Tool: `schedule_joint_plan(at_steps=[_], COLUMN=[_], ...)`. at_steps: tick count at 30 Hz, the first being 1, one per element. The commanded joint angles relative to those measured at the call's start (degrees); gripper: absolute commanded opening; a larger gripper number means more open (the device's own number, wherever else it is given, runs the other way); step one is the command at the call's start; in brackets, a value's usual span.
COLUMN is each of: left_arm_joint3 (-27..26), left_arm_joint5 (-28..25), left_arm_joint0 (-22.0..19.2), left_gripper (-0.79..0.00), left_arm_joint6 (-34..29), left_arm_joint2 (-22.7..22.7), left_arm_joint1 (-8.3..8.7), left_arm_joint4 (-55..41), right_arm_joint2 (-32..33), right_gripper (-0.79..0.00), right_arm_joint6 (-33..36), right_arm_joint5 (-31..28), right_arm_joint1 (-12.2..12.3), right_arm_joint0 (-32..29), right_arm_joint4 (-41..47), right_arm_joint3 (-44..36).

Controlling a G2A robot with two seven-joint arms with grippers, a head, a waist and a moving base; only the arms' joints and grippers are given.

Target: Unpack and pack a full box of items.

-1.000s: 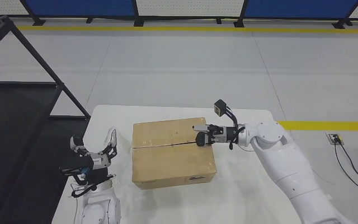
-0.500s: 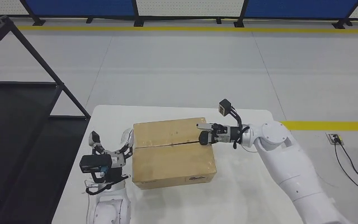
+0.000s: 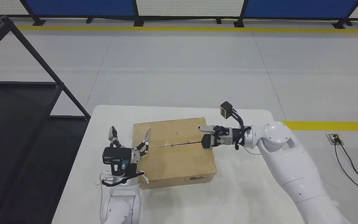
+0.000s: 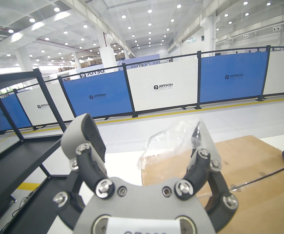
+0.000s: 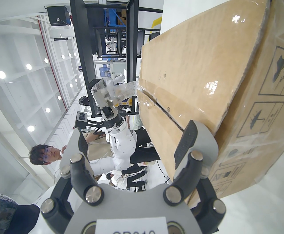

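While left tool (image 3: 130, 135) and right tool (image 3: 202, 136) gape wide, box (image 3: 173, 162) between, black rack (image 3: 28, 140) beside

Bright, even light falls from rows of ceiling lamps (image 4: 150, 10); glare spots shine on the taped box (image 5: 210, 85); both wrist views bend straight lines at their edges; shadows on the surface (image 3: 240, 185) are soft.

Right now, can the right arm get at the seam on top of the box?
Probably yes. The right gripper is open at the end of the box, just where the seam runs out, and nothing stands between them.
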Motion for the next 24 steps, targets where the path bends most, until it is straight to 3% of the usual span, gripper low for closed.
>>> schedule_joint_plan(at_steps=[1, 24], left_arm_joint3=[0.5, 7.3], left_arm_joint5=[-0.1, -0.8], left_arm_joint0=[-0.5, -6.4], left_gripper=[0.0, 0.0], left_arm_joint6=[-0.5, -5.3], left_arm_joint2=[0.7, 8.6], left_arm_joint1=[-0.18, -2.55], left_arm_joint4=[0.5, 6.3], right_arm_joint2=[0.0, 0.2], right_gripper=[0.0, 0.0], right_arm_joint6=[0.0, 0.6], right_arm_joint5=[0.0, -0.6], right_arm_joint1=[0.1, 0.5], right_arm_joint0=[-0.1, -0.2], right_arm_joint4=[-0.1, 0.5], right_arm_joint3=[-0.2, -0.3])
